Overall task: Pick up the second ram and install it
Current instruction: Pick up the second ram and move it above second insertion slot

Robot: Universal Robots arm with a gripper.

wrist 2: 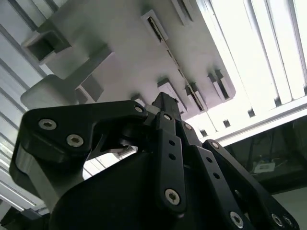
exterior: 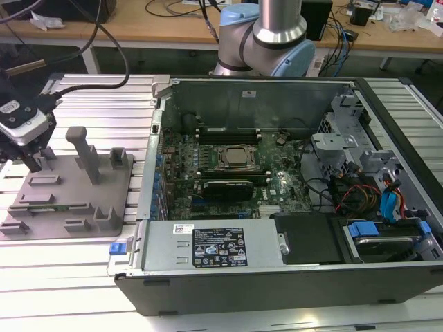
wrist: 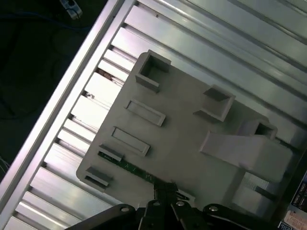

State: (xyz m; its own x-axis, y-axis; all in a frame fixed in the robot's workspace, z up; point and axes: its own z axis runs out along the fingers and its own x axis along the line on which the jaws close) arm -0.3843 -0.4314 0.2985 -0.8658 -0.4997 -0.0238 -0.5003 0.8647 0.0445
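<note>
The second ram (exterior: pixel 54 205) is a thin green stick lying in a slot of the grey fixture plate (exterior: pixel 104 187), near the plate's front at the exterior view's left. In the first wrist view the ram (wrist: pixel 128 167) sits edge-up between raised holders on the fixture plate (wrist: pixel 182 143). My gripper (exterior: pixel 34 164) hangs over the plate's back left corner, behind the ram and apart from it. Its fingers meet with nothing between them, as the gripper (wrist: pixel 165 186) shows in the first wrist view, just beside the stick's end. In the second wrist view the gripper (wrist 2: pixel 163 100) hovers above the plate.
An open computer case (exterior: pixel 277 277) lies to the exterior view's right of the plate, with the motherboard (exterior: pixel 228 173), its memory slots (exterior: pixel 228 131), a power supply (exterior: pixel 214 245) and cables inside. A tall grey post (exterior: pixel 86 152) rises from the plate. Everything rests on a ribbed aluminium table (exterior: pixel 69 249).
</note>
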